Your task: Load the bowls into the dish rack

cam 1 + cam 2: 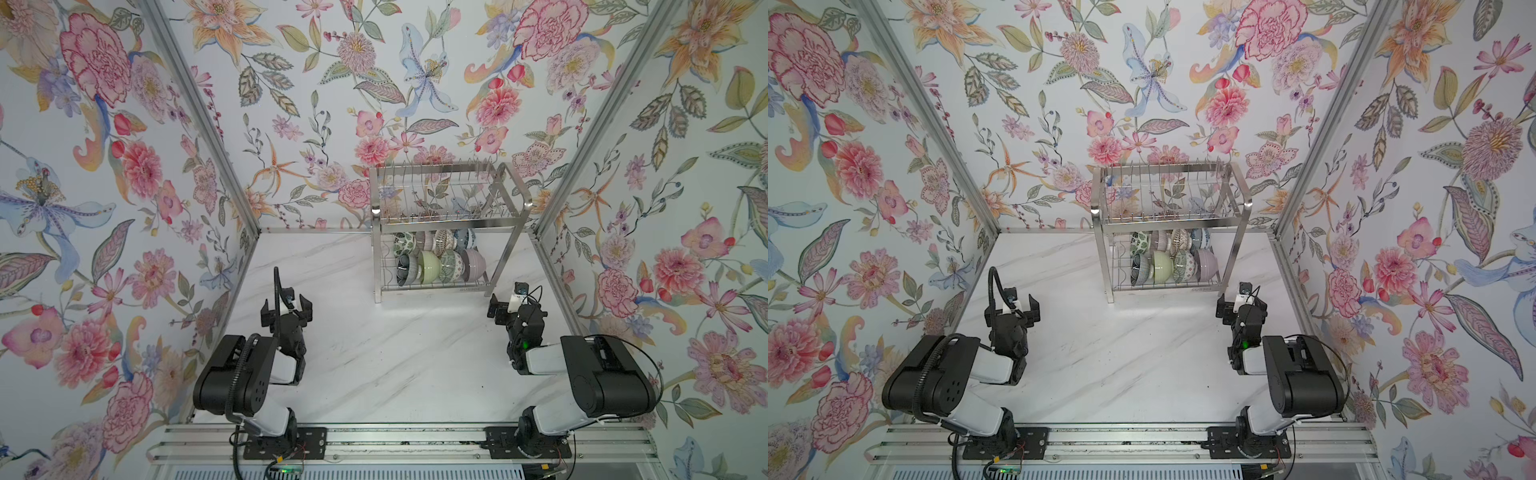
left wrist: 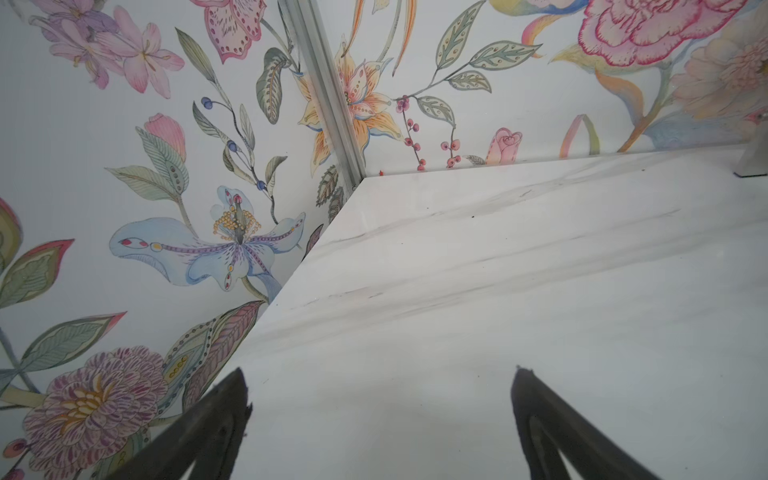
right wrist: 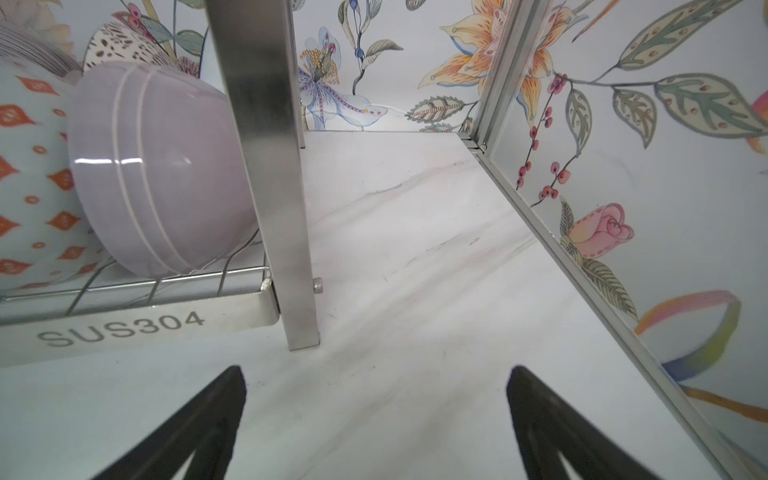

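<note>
Your left tool and right tool gape empty (job looks done); ahead, patterned ceramic bowls stand on edge, propped by the shiny steel wire dish rack.

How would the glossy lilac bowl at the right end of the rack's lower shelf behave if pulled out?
The glossy lilac ceramic bowl shows sharp highlights, so it is probably slippery to pinch. It stands on edge on the shiny steel wire dish rack, beside the orange-diamond bowl, so a nudge may roll it. Being ceramic, it likely chips if dropped.
</note>
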Controlling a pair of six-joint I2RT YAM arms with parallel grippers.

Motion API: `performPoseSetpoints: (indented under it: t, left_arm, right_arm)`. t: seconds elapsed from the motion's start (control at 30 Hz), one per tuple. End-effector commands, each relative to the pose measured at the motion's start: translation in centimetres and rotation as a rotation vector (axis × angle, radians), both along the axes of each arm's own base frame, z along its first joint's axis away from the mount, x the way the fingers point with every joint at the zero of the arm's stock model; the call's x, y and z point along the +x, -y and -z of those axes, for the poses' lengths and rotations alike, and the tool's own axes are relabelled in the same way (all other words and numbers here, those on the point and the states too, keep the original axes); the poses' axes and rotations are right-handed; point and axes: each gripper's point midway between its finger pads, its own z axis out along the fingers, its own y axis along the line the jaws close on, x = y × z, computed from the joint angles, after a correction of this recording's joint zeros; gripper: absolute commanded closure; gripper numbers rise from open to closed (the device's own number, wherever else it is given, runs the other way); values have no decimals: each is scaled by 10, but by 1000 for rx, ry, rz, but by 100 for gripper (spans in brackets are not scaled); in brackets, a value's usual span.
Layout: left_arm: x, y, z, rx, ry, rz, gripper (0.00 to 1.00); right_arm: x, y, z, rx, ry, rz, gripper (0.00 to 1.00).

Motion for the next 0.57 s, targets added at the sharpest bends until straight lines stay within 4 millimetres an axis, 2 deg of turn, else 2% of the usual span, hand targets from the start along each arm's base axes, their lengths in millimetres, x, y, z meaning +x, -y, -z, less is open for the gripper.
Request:
performPoseSetpoints:
  t: [0.0,0.53]
  left_arm:
    - [2,5,-18,-31,91,32,1]
    - [2,5,-20,-26,97,32,1]
  right_arm:
    - [2,-3,-8,18,40,-12,1]
    - [2,-3,-8,19,37,-14,1]
